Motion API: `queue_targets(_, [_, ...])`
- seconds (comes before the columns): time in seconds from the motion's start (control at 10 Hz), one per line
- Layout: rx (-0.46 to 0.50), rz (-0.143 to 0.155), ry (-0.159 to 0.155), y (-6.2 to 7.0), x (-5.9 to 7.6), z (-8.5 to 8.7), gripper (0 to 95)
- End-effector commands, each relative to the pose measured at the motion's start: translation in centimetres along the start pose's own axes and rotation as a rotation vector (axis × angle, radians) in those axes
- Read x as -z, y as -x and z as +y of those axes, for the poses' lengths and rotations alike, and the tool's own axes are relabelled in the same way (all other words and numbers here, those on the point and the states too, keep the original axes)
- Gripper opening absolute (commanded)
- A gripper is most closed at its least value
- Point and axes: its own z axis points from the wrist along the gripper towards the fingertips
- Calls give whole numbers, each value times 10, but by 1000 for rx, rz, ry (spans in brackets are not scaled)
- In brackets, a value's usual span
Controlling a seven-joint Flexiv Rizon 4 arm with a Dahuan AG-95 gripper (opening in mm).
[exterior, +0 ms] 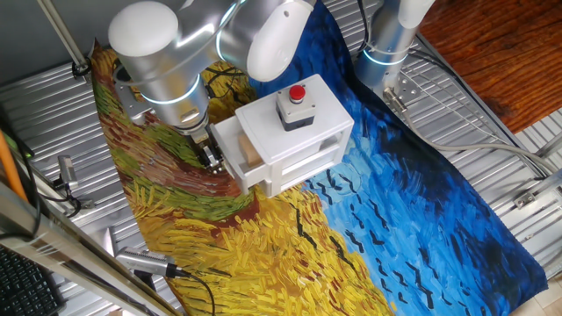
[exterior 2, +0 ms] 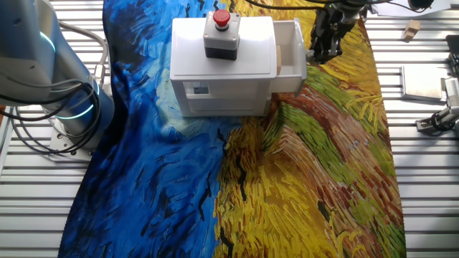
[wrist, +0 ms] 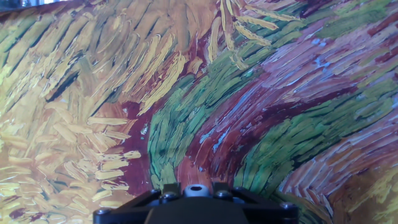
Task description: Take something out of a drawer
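The white box (exterior: 299,132) stands on the painted cloth. Its upper drawer (exterior: 235,149) is pulled out, and it also shows in the other fixed view (exterior 2: 290,50). A small tan wooden block (exterior: 252,156) lies inside the drawer, seen as a sliver in the other fixed view (exterior 2: 277,57). My gripper (exterior: 209,154) points down at the cloth just outside the drawer front, also in the other fixed view (exterior 2: 323,46). It holds the drawer's knob. The hand view shows only cloth and the gripper's base (wrist: 196,199). The knob is hidden.
A grey switch with a red button (exterior: 297,96) sits on the white box. The lower drawer front (exterior 2: 215,93) is closed. A second arm's base (exterior 2: 68,107) stands by the cloth. Tools (exterior 2: 437,118) and a small wooden piece (exterior 2: 411,29) lie on the metal table.
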Motion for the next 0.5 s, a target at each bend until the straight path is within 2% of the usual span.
queue_targets(0.1, [-4,-1,2,6,2,0,0])
queue_targets(0.5, [-2,3,3,28,4,-1,0])
